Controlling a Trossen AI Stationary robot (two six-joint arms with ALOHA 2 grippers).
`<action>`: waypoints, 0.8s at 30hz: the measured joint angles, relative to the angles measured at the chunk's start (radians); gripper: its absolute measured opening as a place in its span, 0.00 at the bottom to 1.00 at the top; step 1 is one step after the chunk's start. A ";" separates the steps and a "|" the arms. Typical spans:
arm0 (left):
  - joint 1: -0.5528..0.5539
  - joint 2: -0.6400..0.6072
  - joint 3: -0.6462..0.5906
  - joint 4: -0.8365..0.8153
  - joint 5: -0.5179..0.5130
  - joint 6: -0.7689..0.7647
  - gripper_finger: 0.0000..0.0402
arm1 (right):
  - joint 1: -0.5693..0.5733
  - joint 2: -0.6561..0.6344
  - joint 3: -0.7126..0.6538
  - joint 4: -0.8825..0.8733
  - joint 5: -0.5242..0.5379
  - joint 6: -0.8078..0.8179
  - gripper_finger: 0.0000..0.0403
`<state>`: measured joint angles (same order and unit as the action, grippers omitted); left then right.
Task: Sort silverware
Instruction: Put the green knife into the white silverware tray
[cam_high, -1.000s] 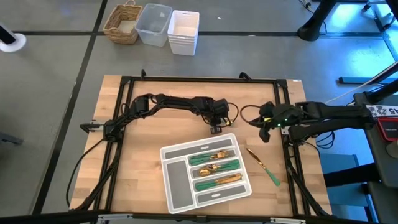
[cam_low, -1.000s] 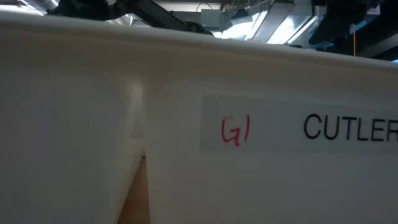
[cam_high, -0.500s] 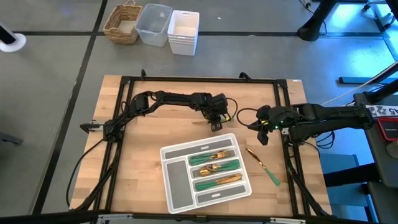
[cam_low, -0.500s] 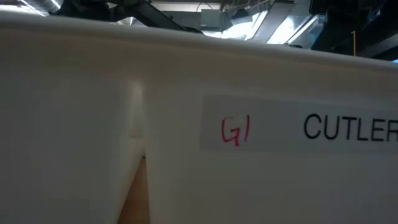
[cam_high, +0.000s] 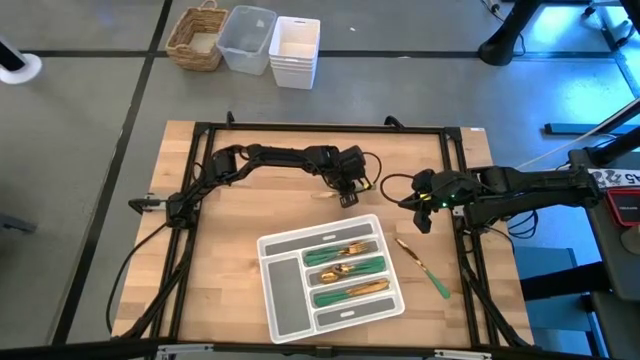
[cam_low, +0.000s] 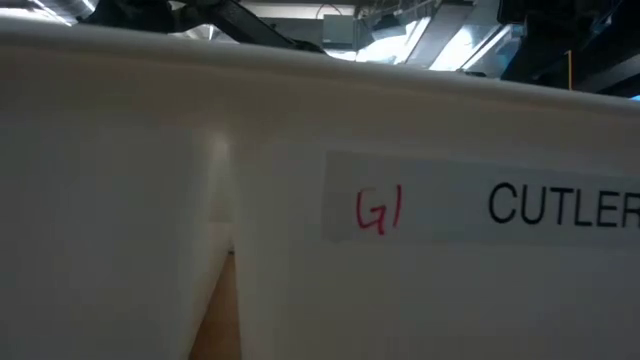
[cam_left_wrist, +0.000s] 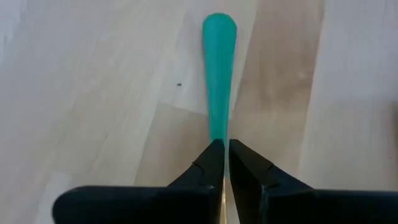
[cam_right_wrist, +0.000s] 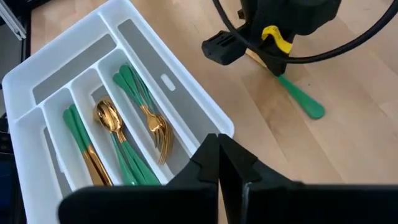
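1. Since the earlier frame, the left end effector (cam_high: 345, 196) has shifted slightly toward the far side of the worktop (cam_high: 242, 134), and its fingers have narrowed; the right arm has barely moved.
2. Left end effector (cam_left_wrist: 221, 163): fingers nearly closed on the slim green handle of one utensil (cam_left_wrist: 218, 68), which lies on the worktop just beyond the far edge of the tray (cam_high: 283, 285). Its gold head shows to the left of the fingers.
3. Right end effector (cam_high: 426, 217): fingers closed, holding nothing, hovering above the worktop near the right frame rail, beside the tray's far right corner.
4. Tray (cam_right_wrist: 205, 112): three compartments hold sorted silverware, namely forks (cam_right_wrist: 152, 127), spoons (cam_right_wrist: 111, 121) and knives (cam_right_wrist: 87, 155), gold heads and green handles aligned.
5. One loose knife (cam_high: 424, 268) lies on the worktop just right of the tray.
6. Low view: blocked by a white bin wall (cam_low: 150, 200) with a label (cam_low: 480, 205) reading "G1 CUTLER".
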<state>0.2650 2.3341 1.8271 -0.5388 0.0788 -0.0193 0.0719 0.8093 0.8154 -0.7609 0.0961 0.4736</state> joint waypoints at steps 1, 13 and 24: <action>0.000 0.000 0.000 0.000 0.000 0.000 0.04 | 0.000 0.000 0.000 0.000 0.000 0.000 0.00; 0.001 -0.006 0.002 -0.004 -0.014 0.083 0.04 | 0.000 0.000 0.000 -0.006 0.001 0.000 0.00; -0.006 -0.008 -0.013 -0.100 -0.134 0.256 0.24 | 0.000 0.000 0.000 -0.005 0.001 0.000 0.00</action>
<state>0.2592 2.3257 1.8136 -0.6391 -0.0549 0.2365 0.0719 0.8089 0.8154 -0.7662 0.0967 0.4732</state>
